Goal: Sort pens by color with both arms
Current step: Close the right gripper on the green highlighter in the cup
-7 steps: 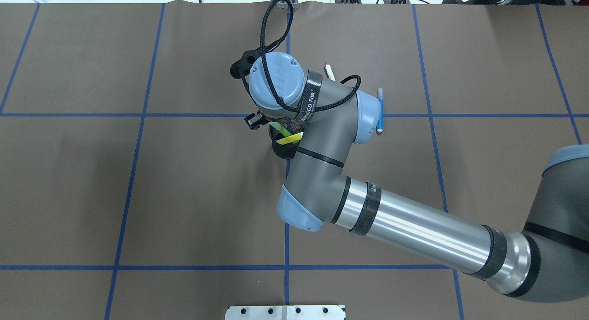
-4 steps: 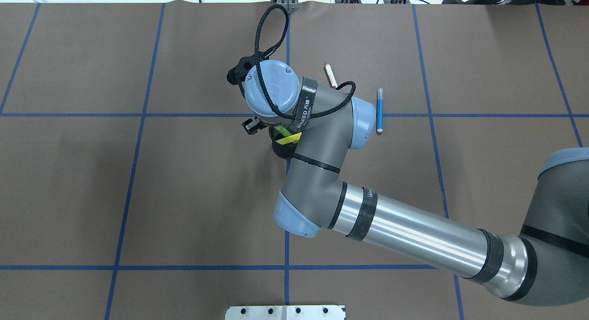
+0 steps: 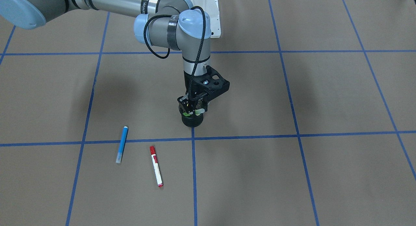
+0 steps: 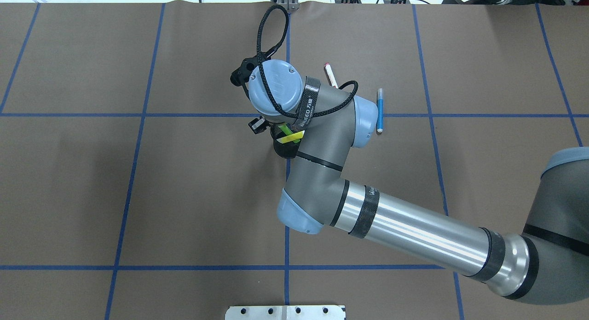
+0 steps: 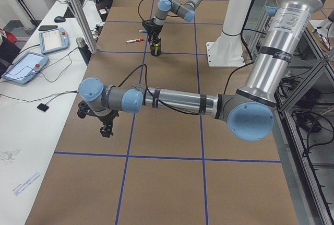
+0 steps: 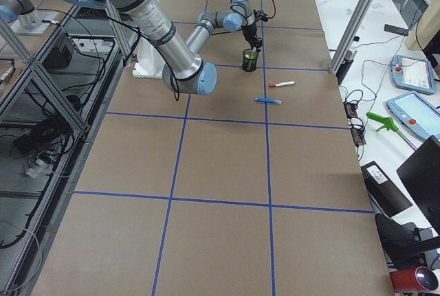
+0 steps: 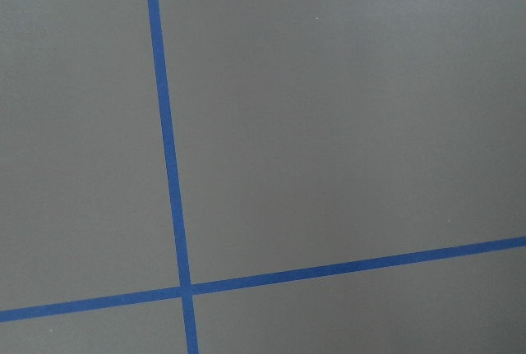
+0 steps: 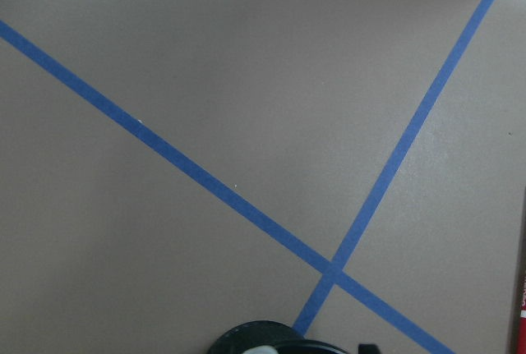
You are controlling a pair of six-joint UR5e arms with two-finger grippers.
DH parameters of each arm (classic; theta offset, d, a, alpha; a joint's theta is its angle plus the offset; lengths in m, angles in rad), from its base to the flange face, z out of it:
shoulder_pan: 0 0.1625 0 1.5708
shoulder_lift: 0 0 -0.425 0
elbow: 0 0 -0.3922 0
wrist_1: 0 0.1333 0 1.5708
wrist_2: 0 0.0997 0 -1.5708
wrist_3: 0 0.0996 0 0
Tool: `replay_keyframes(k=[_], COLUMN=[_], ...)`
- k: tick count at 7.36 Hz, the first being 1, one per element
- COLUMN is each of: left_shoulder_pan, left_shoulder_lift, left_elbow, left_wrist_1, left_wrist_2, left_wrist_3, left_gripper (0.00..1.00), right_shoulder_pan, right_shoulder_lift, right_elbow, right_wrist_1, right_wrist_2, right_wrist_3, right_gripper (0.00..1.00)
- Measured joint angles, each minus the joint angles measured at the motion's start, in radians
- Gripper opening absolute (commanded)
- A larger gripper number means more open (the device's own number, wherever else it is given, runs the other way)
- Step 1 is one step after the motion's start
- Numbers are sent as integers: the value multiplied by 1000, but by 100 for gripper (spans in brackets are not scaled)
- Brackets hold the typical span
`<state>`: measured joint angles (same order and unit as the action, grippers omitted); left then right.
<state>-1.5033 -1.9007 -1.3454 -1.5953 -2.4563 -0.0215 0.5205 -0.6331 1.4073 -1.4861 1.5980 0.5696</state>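
The black mesh cup (image 3: 192, 121) stands near the table's middle and holds the lime green pen (image 4: 285, 127) and the yellow pen (image 4: 293, 136). My right gripper (image 3: 191, 106) points down at a slant with its fingers at the cup's mouth, beside the green pen. I cannot tell whether they grip it. In the overhead view the wrist hides the gripper. The blue pen (image 3: 122, 149) and the red-capped white pen (image 3: 156, 166) lie flat on the mat beyond the cup. My left gripper (image 5: 107, 129) hangs over bare mat far from the pens, and I cannot tell its state.
Blue tape lines (image 3: 208, 136) divide the brown mat into squares. The white base pedestal (image 3: 213, 14) stands behind the cup on the robot's side. My right arm's forearm (image 4: 414, 232) stretches over the mat on the right. Tablets and cables (image 6: 412, 107) lie past the far table edge.
My right wrist dropped a little lower over the cup and shifted slightly sideways. It now covers more of the green pen. The blue and red-capped pens have not moved.
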Motion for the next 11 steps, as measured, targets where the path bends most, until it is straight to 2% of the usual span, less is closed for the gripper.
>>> replay_keyframes(k=[5, 11], left_shoulder_pan=[-4, -5], left_shoulder_lift=[3, 3], left_elbow=[7, 9], left_wrist_1=[2, 0], left_wrist_2=[0, 0], left_wrist_3=[34, 40], left_gripper=[99, 99], right_shoulder_pan=[1, 4], right_shoulder_lift=[18, 14], right_elbow=[-20, -24], right_wrist_1=[0, 0], right_wrist_2=[-1, 0], right_wrist_3=[2, -10], right_gripper=[55, 19])
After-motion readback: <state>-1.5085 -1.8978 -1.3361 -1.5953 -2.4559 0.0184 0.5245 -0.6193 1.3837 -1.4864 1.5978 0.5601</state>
